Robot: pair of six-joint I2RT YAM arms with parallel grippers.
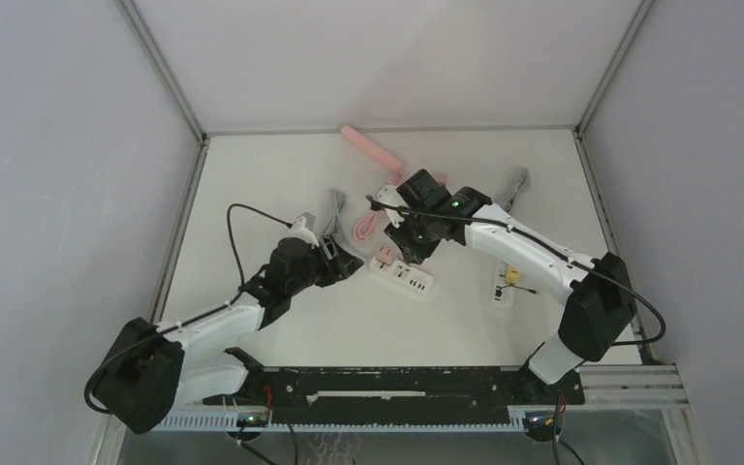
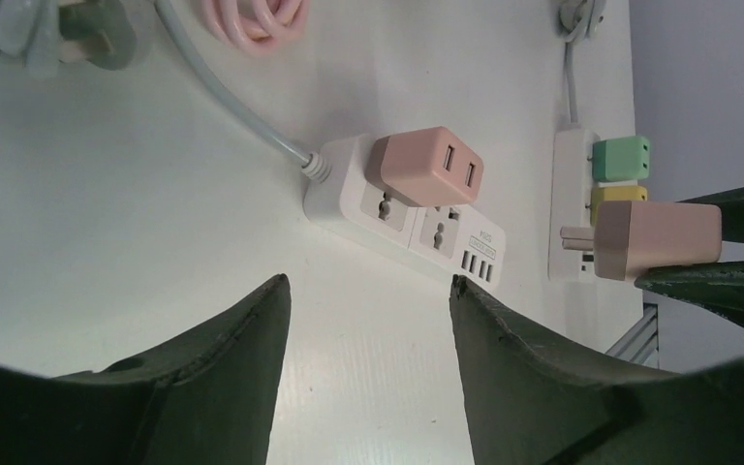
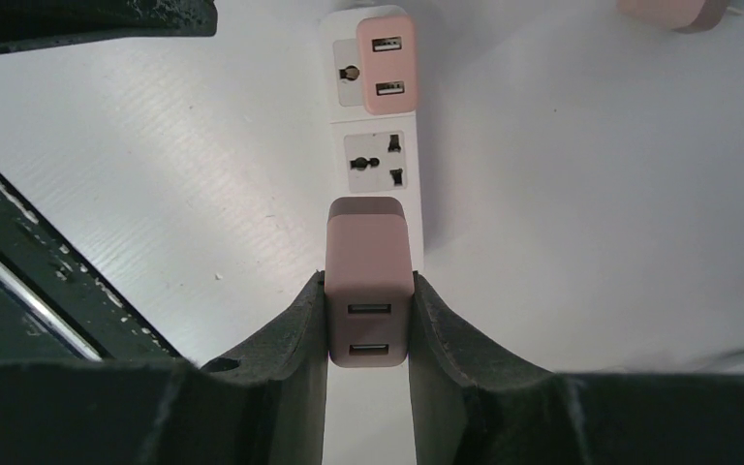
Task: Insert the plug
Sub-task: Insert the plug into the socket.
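My right gripper (image 3: 368,283) is shut on a dusty-pink USB charger plug (image 3: 368,247) and holds it above the white power strip (image 3: 342,44), just short of the free socket (image 3: 373,162). A second pink charger (image 3: 386,60) sits in the strip's far socket. In the left wrist view the held plug (image 2: 654,235) hangs at the right with its prongs pointing left, beyond the strip (image 2: 349,199). My left gripper (image 2: 368,286) is open and empty, close to the strip's left end. In the top view both grippers, left (image 1: 346,262) and right (image 1: 410,244), flank the strip (image 1: 409,281).
A second white strip (image 2: 570,208) with a green plug (image 2: 620,158) and a yellow plug (image 2: 618,194) lies to the right. A pink cable coil (image 1: 366,226), a grey cable coil (image 1: 332,208) and a pink bar (image 1: 373,147) lie behind. A black rail (image 1: 397,383) runs along the near edge.
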